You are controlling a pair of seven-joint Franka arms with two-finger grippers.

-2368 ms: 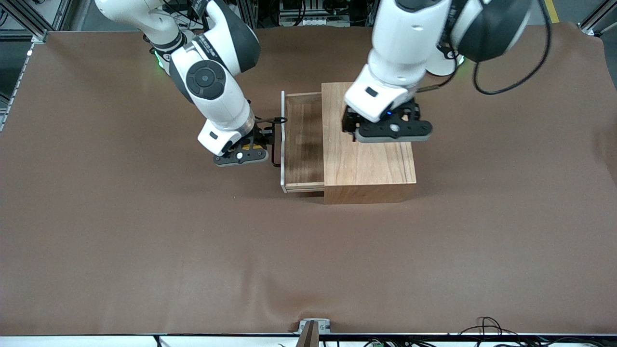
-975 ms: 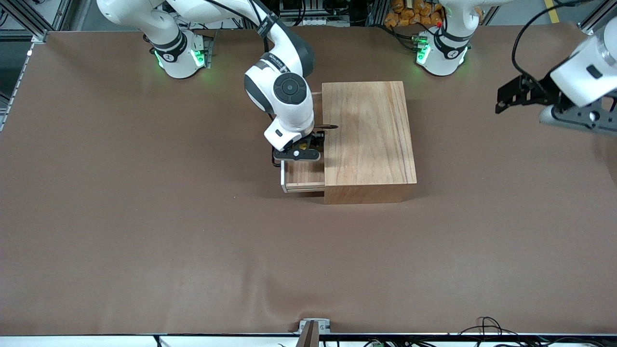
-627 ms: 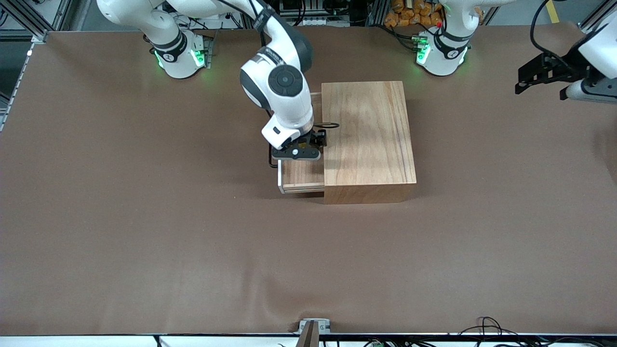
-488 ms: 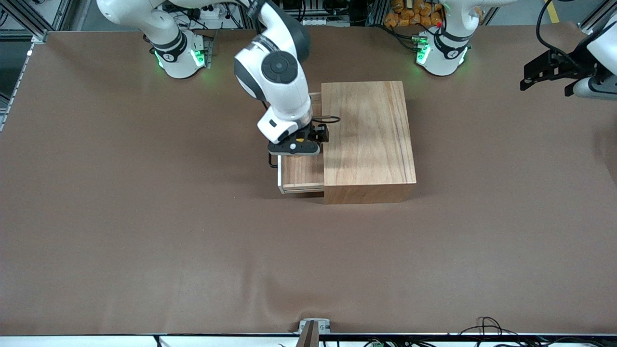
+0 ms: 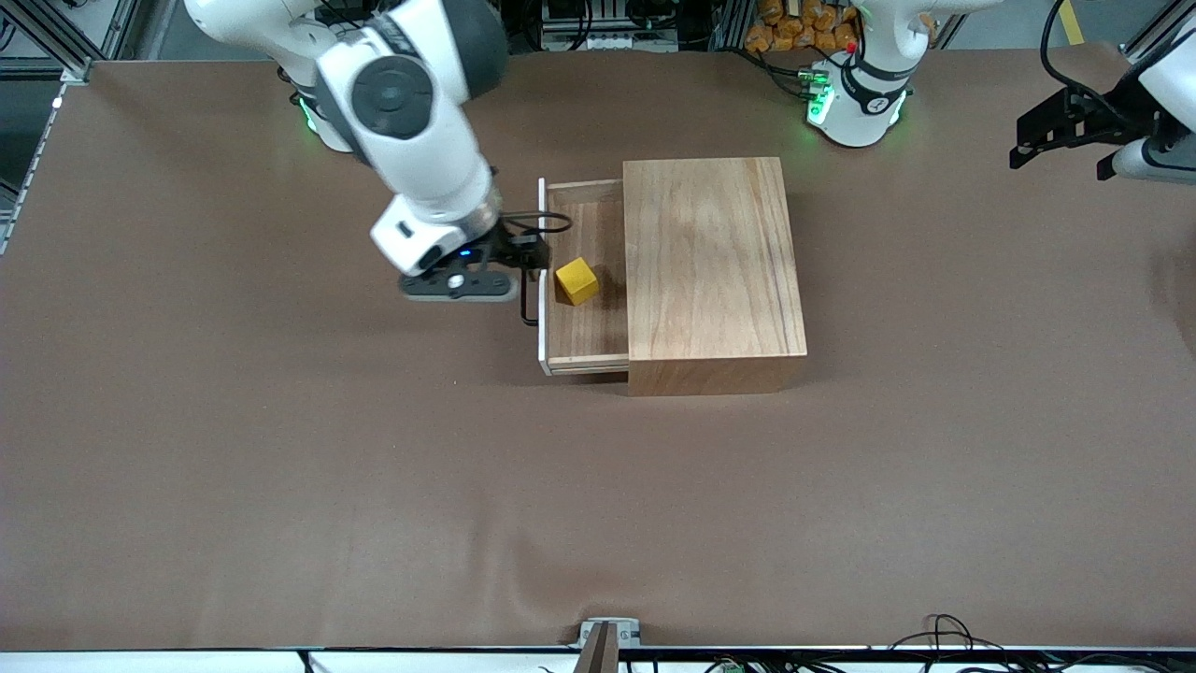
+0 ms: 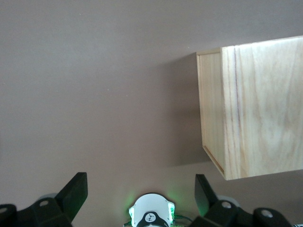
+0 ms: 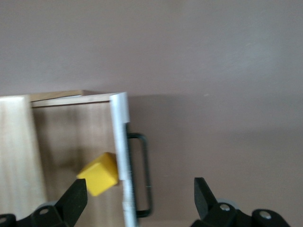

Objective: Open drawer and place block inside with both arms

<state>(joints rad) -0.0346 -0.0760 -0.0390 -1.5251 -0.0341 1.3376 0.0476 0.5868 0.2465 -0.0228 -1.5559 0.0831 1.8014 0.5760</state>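
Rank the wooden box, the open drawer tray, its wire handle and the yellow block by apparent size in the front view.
1. wooden box
2. drawer
3. wire handle
4. yellow block, compact; close to the handle's part-hidden outline.

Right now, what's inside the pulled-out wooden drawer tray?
One small yellow cube sits on the floor of the light wooden drawer, free of both grippers. The part of the tray under the large wooden box is covered, so its contents can't be seen.

It was a robotics lab: two white arms on green-lit bases (image 5: 855,98) stood at a brown-covered tabletop (image 5: 280,467), with aluminium framing (image 5: 47,42) and loose cables (image 5: 944,631) around its edges.
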